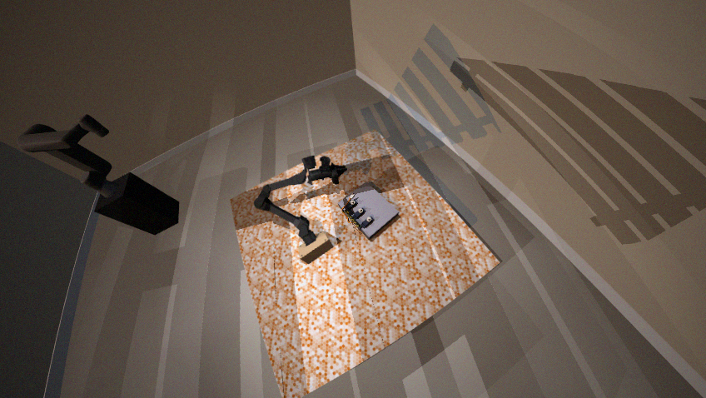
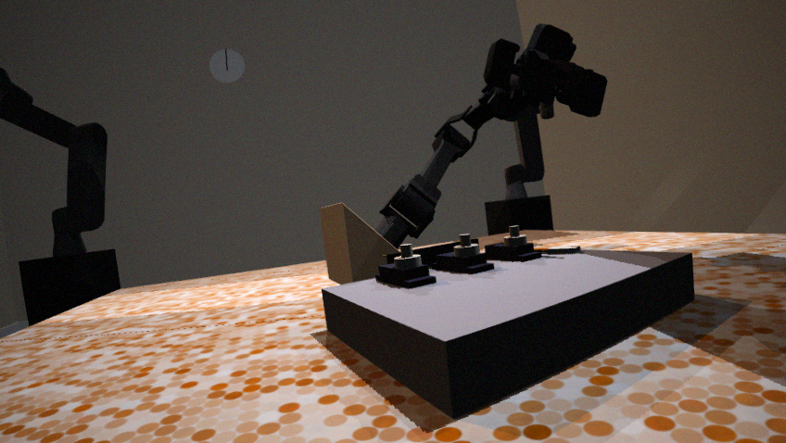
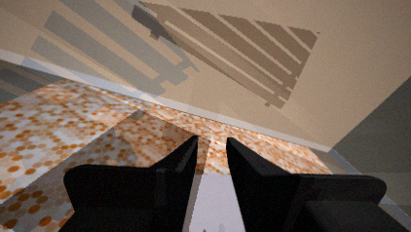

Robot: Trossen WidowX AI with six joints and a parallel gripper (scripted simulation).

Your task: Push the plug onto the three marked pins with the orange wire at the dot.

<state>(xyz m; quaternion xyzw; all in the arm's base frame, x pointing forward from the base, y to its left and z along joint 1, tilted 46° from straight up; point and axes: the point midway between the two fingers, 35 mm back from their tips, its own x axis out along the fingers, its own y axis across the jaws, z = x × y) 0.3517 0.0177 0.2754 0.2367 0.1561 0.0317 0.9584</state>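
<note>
My gripper (image 1: 344,170) (image 3: 211,140) is partly open, with a narrow gap and nothing between the fingertips. It hangs above and beyond the far end of the pale slab-like holder (image 1: 383,205) (image 2: 495,297) (image 3: 216,200), clear of it. Three dark servo-like blocks with round light tops stand along one side of the holder; the middle block (image 1: 360,211) (image 2: 464,261) is one of them. Thin yellow and dark wires (image 1: 348,214) show beside them in the top view. The plug, the pins and the coloured band are too small or hidden to make out.
The arm's tan base block (image 1: 315,249) (image 2: 335,242) stands near the holder on the orange-dotted table (image 1: 325,306) (image 2: 220,357). A flat greenish piece (image 2: 564,249) lies near the holder's far end. Other dark arms stand on black boxes (image 1: 133,205) (image 2: 69,285) in the background.
</note>
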